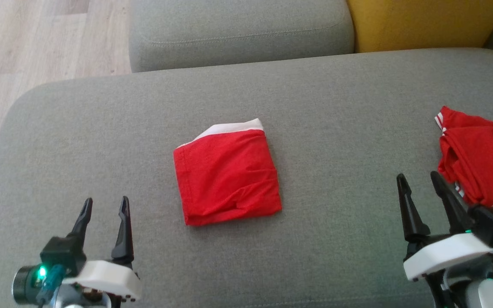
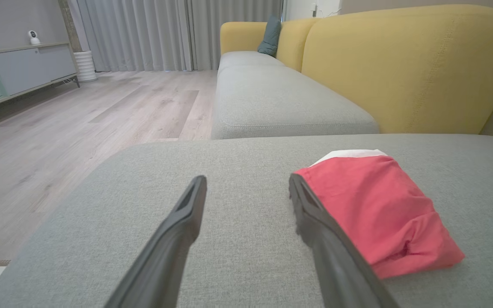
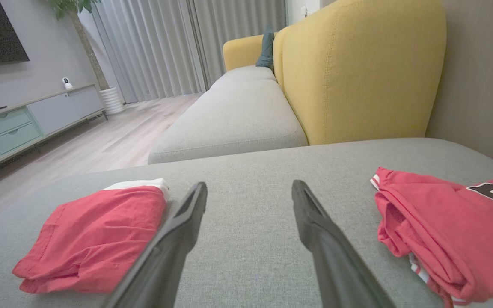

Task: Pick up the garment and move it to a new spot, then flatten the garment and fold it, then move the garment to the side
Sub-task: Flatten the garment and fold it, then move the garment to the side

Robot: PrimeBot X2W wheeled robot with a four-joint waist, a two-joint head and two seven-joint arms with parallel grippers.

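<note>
Lying folded on grey cushion point(image 1: 336, 128): red garment point(image 1: 228, 173); left gripper point(image 1: 106, 199), right gripper point(image 1: 417, 175) both spread, empty

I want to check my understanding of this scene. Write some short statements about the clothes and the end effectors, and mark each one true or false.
1. The folded red garment lies near the middle of the grey cushion. True.
2. The left end effector is holding this garment. False: it is open, empty and apart from it.
3. A second red shirt lies near the right end effector. True.
4. The backrest is blue. False: it is yellow.
</note>
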